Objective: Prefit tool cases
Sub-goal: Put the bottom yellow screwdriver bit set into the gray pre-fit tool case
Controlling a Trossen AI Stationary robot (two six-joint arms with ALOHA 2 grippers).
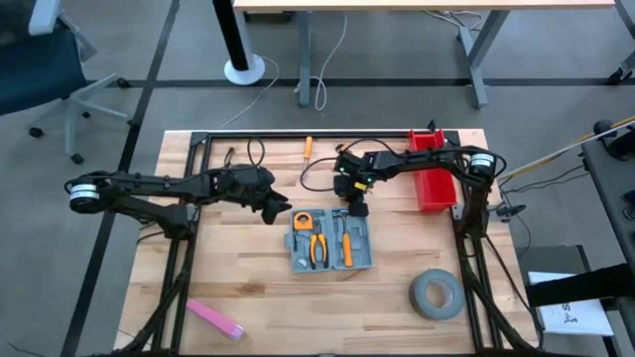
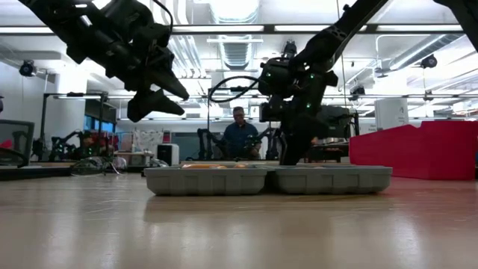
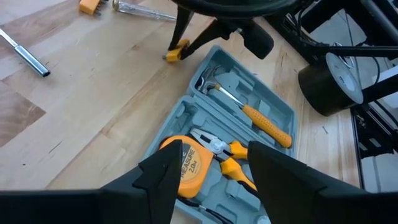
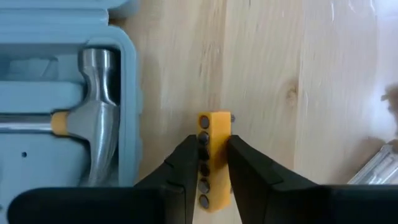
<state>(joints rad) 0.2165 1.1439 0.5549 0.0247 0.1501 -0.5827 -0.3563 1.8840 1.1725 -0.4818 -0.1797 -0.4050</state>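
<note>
Wooden table (image 1: pixel 248 288); tape measure (image 3: pixel 186 167) label partly readable in tool case (image 3: pixel 273 106).

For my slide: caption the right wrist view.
Right tool grips a yellow bit holder beside the case holding a hammer.

The open tool case (image 1: pixel 329 241) lies mid-table, a tape roll (image 1: pixel 437 295) to its right, a bin (image 1: pixel 434 177) behind that.

Both arms are dark and slim-linked, each with a silver collar at its base. Black cables loop beside the right pincer (image 1: pixel 353 210), whose wrist shows small green lights.
</note>
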